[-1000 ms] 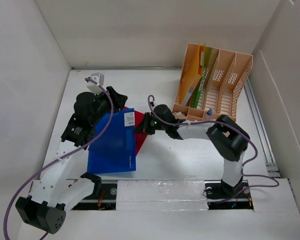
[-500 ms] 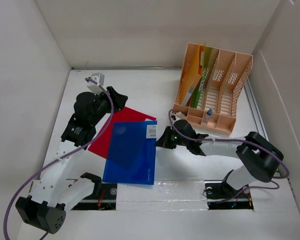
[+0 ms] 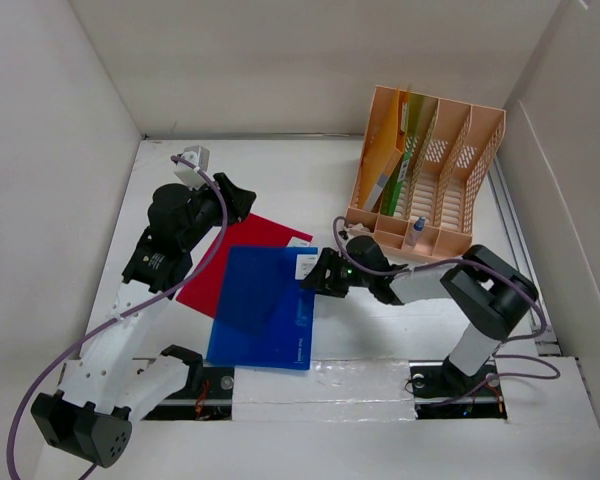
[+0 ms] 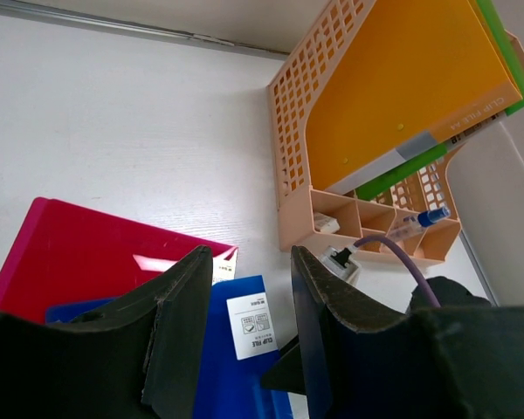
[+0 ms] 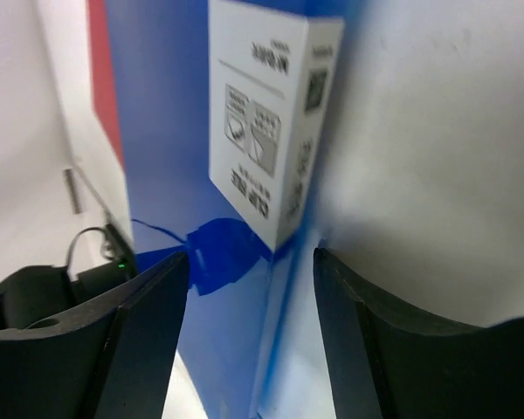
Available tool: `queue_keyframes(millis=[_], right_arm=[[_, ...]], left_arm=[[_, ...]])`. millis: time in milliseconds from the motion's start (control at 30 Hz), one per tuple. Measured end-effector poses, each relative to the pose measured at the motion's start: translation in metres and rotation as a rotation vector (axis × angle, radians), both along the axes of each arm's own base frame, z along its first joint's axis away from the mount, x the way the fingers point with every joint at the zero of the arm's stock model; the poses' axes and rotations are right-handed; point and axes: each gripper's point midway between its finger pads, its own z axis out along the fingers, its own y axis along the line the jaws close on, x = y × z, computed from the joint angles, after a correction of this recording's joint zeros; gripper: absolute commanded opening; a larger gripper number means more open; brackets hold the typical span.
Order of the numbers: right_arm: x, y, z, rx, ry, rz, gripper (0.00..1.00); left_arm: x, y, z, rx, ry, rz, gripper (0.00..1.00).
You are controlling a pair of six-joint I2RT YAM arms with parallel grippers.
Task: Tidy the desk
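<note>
Desk (image 3: 310,190) spans whole view under both arms. R gripper (image 3: 317,275) jaws spread, holding nothing, at right edge of blue folder (image 3: 263,305). L gripper (image 3: 238,197) part-open, empty. Risk: a shallow pinch slips off, or dragging shifts red folder (image 3: 230,255) underneath.

Likely a lab: white wall panels (image 3: 280,60) enclose the desk (image 3: 310,190).

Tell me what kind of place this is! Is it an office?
Probably a robot practice desk made to look like an office. The white desk is boxed in by plain walls, a file rack holds folders, and a left arm and right arm reach toward a blue folder.
</note>
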Motion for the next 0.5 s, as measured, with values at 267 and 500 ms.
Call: queue_keyframes(millis=[267,500], right_arm=[[0.010,0.017,-0.001,0.188,0.027,0.078,0.64],[0.009,0.026,-0.003,0.255,0.027,0.126,0.43]], left_arm=[[0.001,0.000,-0.001,0.001,0.004,0.000,0.37],[0.002,-0.001,-0.004,0.004,0.011,0.001,0.37]])
